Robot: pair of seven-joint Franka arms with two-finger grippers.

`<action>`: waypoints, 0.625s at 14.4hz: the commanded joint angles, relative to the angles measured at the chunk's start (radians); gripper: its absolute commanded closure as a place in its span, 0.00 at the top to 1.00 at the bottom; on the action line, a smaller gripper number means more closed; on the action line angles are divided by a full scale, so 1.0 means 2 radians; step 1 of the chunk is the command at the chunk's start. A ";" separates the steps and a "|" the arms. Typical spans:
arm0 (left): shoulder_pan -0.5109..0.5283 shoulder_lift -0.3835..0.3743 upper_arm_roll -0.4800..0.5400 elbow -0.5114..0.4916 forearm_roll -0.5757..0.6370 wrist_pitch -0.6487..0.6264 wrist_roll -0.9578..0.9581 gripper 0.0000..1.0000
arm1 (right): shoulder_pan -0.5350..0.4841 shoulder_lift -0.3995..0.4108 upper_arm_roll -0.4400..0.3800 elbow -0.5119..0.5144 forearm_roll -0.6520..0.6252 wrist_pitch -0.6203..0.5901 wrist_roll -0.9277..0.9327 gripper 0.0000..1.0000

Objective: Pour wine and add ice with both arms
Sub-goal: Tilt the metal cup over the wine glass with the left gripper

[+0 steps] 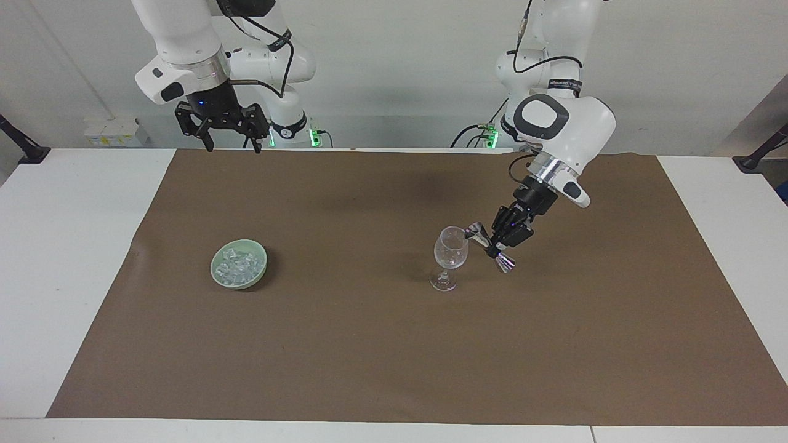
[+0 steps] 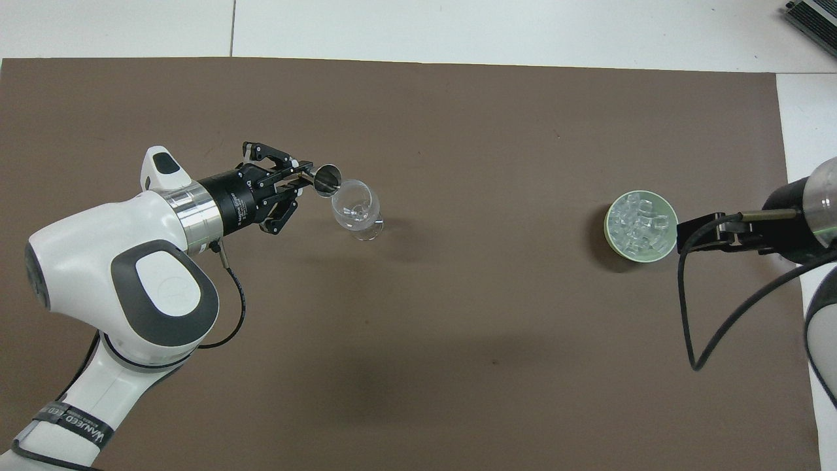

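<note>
**Measuring cup tipped at the wine glass**

The right gripper waits, fingers spread and empty, near the robots. Farther out, the ice fills a green bowl. The left gripper, clamped on a steel jigger, tilts it against the glass.

Two white jointed arms, dark grey joint caps, silver wrist rings, black cables, black linked tools.

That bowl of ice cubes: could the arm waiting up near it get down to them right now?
Probably yes. The right gripper hangs open above the table edge, nothing lies between it and the bowl of ice, and the left gripper is busy at the glass.
</note>
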 commanded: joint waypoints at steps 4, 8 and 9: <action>-0.028 -0.016 0.007 -0.023 -0.002 0.043 0.018 0.00 | -0.001 -0.013 -0.001 -0.015 0.009 0.007 -0.013 1.00; -0.029 -0.016 0.007 -0.026 -0.001 0.052 0.038 0.00 | -0.001 -0.013 -0.001 -0.015 0.009 0.007 -0.013 1.00; -0.031 -0.016 0.007 -0.026 -0.001 0.055 0.041 0.00 | -0.001 -0.014 -0.001 -0.015 0.009 0.007 -0.012 1.00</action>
